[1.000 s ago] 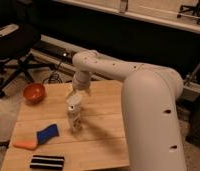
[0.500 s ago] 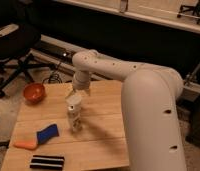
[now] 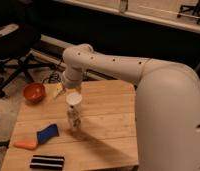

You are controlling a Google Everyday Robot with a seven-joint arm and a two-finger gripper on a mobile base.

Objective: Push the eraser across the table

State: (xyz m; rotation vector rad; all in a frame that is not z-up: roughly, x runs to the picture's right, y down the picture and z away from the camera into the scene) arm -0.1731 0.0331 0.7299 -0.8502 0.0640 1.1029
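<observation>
Gripper (image 3: 69, 90) seen over far-left part of desk (image 3: 110, 125), just above white-capped bottle (image 3: 74, 116) standing upright on desk; wide open, but whether anything is held cannot be told. Eraser (image 3: 47, 161) laid flat at near-left edge of desk, well apart from gripper. Blue pad (image 3: 47, 132) and orange piece (image 3: 25, 145) laid just beyond eraser, touching each other. Orange bowl (image 3: 34, 92) seen by far-left corner.

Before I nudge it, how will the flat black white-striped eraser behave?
The flat black white-striped eraser lies low and flat, so it will probably slide, not roll or tip. It looks rigid, so bending seems unlikely. The pincer hangs above the middle of the pale wooden table, apart from the eraser.
</observation>
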